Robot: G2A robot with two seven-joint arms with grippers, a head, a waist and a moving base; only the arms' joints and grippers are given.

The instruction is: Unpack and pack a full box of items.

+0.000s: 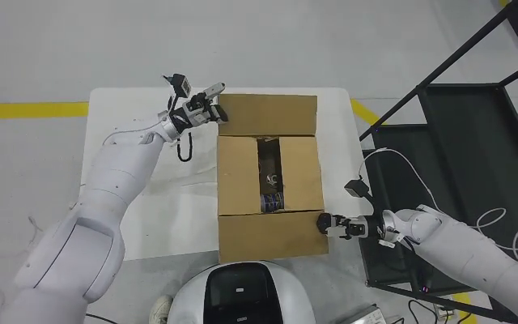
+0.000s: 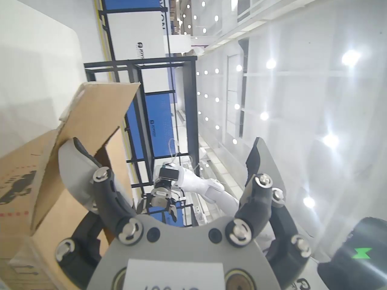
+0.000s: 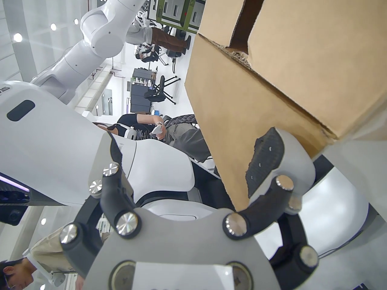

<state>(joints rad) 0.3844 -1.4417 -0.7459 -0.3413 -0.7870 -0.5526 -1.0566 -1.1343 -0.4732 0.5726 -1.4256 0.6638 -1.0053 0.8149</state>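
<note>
R gripper [image 1: 326,223], jaws spread, at near flap [image 1: 271,235], 4 o'clock corner. L gripper [image 1: 217,101], also released, at far flap [image 1: 267,113], 11 o'clock. Box [image 1: 239,174] mid table [image 1: 146,219]. Risk: finger slips off the edge, so cardboard tears or box skids.

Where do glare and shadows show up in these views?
Left wrist view: ceiling lights flare into starbursts. Top view: flat light on the table, the gap in the box dark. Right wrist view: no glare on the box.
</note>
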